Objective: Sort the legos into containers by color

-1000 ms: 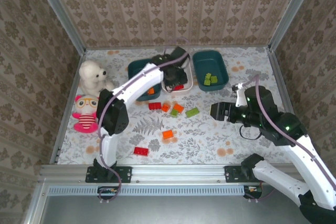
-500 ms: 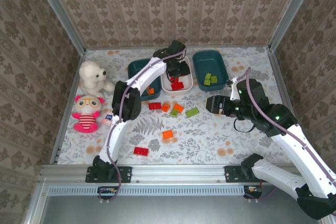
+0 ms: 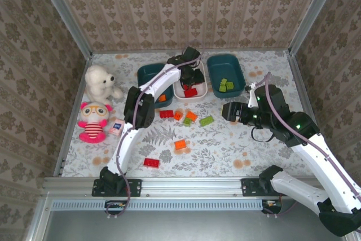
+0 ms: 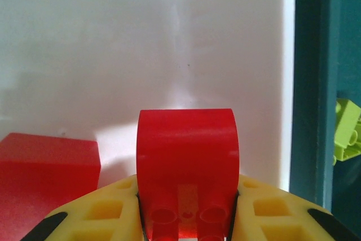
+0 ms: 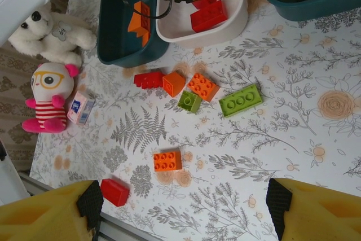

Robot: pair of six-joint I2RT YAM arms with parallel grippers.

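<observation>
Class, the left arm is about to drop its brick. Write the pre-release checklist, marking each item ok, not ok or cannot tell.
1. Grip: red plastic brick held between left fingers: ok.
2. Position: brick over white plastic tub: ok.
3. Colour match: second red brick lies in that tub: ok.
4. Right fingers open, apart from the tub: ok.
5. Drop height above tub floor: cannot tell.

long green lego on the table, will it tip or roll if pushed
Likely neither: the long green lego lies flat, studs down, low and boxy, so it should slide on the table. It looks like hard moulded plastic, so probably stiff and light. Its smooth sides may be slightly slippery to pinch.
</observation>
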